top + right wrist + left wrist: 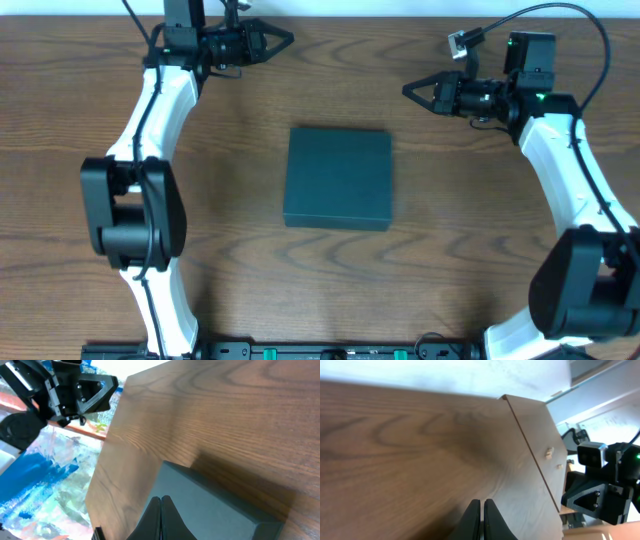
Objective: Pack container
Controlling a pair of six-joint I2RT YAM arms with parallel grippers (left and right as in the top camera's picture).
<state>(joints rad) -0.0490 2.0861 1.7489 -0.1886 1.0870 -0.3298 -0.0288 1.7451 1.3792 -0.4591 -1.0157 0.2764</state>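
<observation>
The closed, matte dark teal-green rectangular container is flanked on its far side by the left gripper and right gripper, both pinched together.

You'll see the dark teal container lying flat with its lid down, near the middle of the wooden tabletop. Your left gripper sits near the back edge, just left of centre, its jaws drawn to a point facing right. Your right gripper is just right of centre, jaws likewise together, facing left. Both are well apart from the container.
</observation>
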